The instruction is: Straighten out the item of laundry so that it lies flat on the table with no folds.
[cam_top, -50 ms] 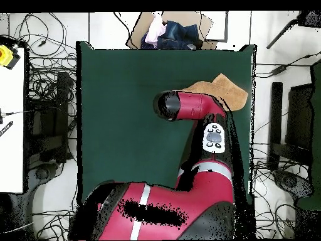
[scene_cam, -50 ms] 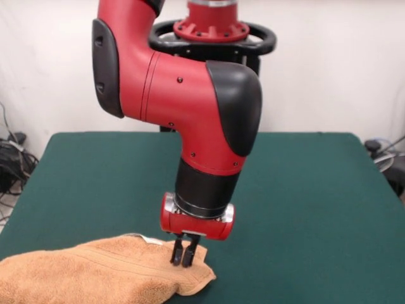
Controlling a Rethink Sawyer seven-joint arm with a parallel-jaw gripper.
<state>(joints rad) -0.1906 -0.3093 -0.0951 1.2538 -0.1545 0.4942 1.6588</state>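
Red and black arm's jaws (scene_cam, -50 ms: 183, 254) are down on the orange-tan terry hand towel (scene_cam, -50 ms: 95, 275), pressed nearly together, pinching a raised fold. The towel lies bunched at a corner of the dark green felt tabletop (scene_cam, -50 ms: 304, 190), white tag (scene_cam, -50 ms: 150, 239) showing.

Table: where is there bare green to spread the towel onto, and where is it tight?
In the front view, the table is bare right of the gripper and behind it to the far edge. The near left corner is crowded: the bunched towel lies there with the gripper on it.
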